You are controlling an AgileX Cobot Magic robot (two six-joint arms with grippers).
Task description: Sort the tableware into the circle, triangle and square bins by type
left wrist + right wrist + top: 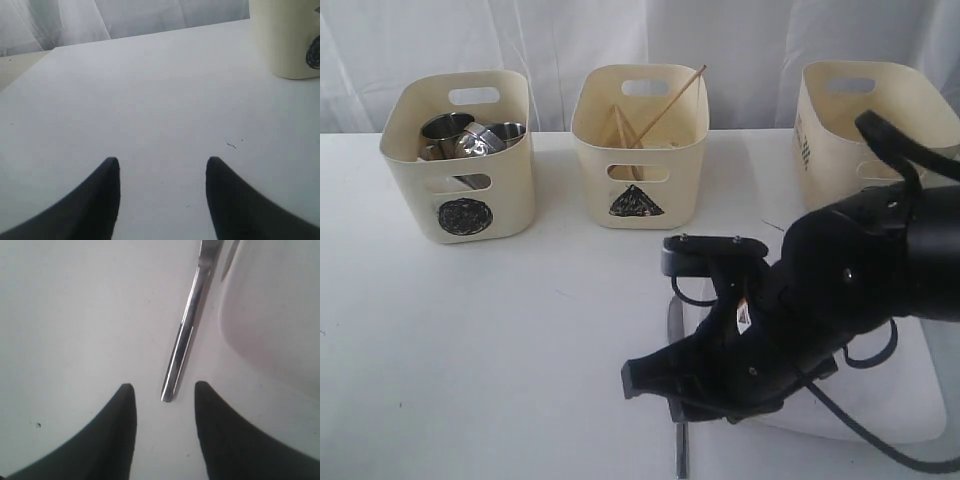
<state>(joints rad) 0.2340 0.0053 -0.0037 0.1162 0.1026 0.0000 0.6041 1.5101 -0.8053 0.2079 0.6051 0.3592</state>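
1. A black scribbled circle point(465, 215) marks the cream plastic mug-filled bin point(415, 190); a triangle point(635, 201) marks the neighbouring cream bin point(590, 180).
2. The spread right gripper point(162, 386) straddles the slim steel knife point(187, 335), whose end lies untouched on the surface beside the white square plate point(275, 315).

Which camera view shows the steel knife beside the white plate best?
The right wrist view: the steel knife lies unobstructed on the table, one end reaching between the tips of the open right end effector. In the exterior view the arm hides its middle; only two short pieces show. The left wrist view does not show it.
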